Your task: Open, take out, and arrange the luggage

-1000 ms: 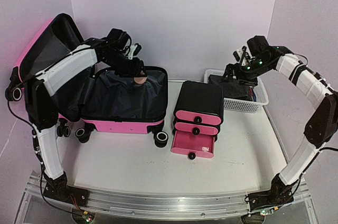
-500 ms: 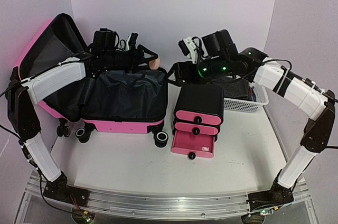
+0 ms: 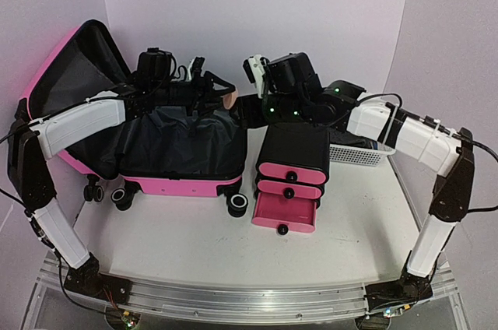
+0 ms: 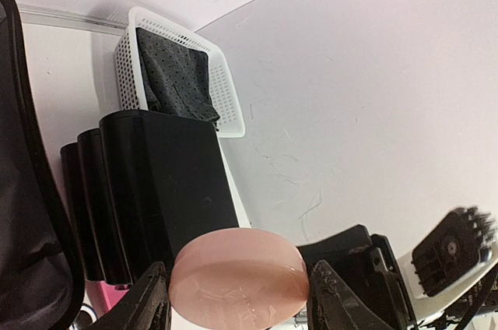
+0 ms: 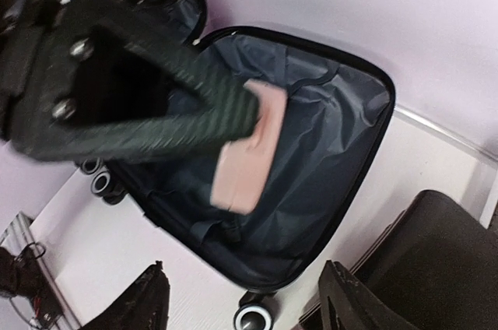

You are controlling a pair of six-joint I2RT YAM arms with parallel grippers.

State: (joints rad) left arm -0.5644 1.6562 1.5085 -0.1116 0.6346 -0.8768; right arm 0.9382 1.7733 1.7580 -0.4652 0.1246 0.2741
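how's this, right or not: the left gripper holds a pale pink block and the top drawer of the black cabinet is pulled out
Not quite. The top external view shows the bottom drawer of the black cabinet pulled out; the two above it are shut. The left gripper does hold the pale pink block.

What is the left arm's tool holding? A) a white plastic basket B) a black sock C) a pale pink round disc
C: the left tool is closed on a pale pink round disc, with one finger on each side of it.
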